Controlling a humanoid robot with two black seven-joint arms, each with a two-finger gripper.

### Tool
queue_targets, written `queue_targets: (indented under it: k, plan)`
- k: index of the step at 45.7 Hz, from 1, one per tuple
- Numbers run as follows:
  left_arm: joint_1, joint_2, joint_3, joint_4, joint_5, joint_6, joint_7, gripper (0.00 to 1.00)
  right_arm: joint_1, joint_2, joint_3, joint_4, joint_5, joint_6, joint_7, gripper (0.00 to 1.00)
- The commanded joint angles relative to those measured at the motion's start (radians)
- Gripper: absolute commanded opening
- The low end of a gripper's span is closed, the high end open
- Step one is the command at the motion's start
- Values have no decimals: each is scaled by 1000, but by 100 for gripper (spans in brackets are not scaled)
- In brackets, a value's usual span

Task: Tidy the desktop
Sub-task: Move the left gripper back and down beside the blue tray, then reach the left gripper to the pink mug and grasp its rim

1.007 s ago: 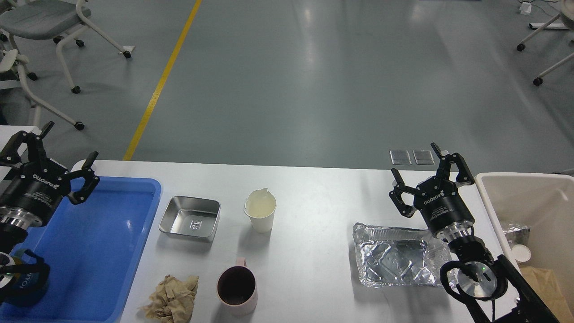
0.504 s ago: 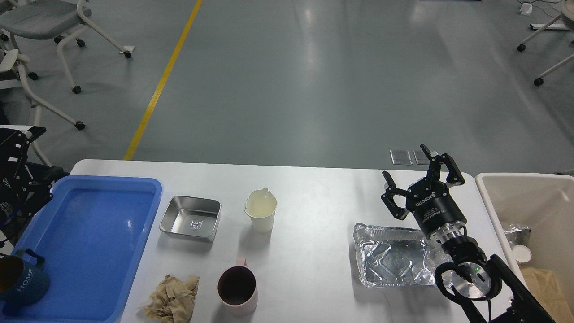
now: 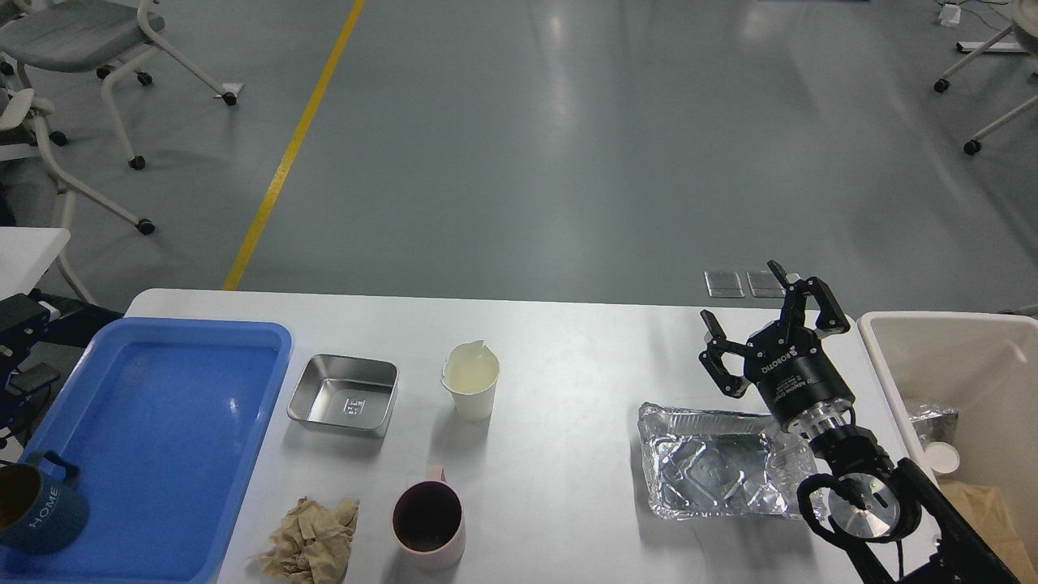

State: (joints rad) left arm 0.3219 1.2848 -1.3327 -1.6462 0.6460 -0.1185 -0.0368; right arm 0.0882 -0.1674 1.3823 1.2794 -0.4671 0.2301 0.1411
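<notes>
The white desktop (image 3: 568, 341) carries a small steel dish (image 3: 344, 395), a white paper cup (image 3: 471, 381), a pink mug (image 3: 429, 519), a crumpled brown paper (image 3: 312, 539) and a creased foil tray (image 3: 714, 470). At the left lies a blue tray (image 3: 162, 438), and a dark blue mug (image 3: 36, 503) stands in its near left corner. My right gripper (image 3: 766, 315) hangs open and empty just behind the foil tray's far right corner. My left gripper is partly in view; its dark fingers show at the left edge.
A beige bin (image 3: 957, 357) stands off the desktop's right end, with foil scrap, a small white cup and brown paper inside. Wheeled chairs (image 3: 89, 49) stand on the grey floor beyond the desk, left and right.
My left arm has drawn back to the left edge, and the blue mug now shows in the tray. The right gripper shifted slightly left, then back right, staying open.
</notes>
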Motion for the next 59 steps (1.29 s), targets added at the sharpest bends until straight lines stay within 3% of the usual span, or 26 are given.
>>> queue_targets:
  k: [1, 14, 24, 41, 48, 54, 59]
  plan:
    - [6, 14, -2, 0, 40, -1, -35, 96, -1, 0, 0, 0, -1, 0, -1, 100]
    - [-21, 18, -2, 2, 76, -47, -129, 96, -1, 0, 0, 0, -1, 0, -2, 100]
    - [-73, -25, 32, -12, 179, -102, -124, 96, -1, 6, -3, 1, -1, 0, 0, 100]
    - [-289, -76, 280, -1, 399, -185, -123, 96, -5, 8, -5, 1, -2, 2, -2, 100]
    - [-435, -143, 426, 19, 466, -184, -107, 96, -5, 5, -5, 2, -2, 2, -2, 100]
    - [-594, -214, 622, 45, 523, -185, -49, 96, -7, 6, -5, 1, -2, 2, -2, 100]
    - [-707, -255, 762, 65, 550, -182, -48, 96, -7, 6, -5, 1, -2, 2, -2, 100]
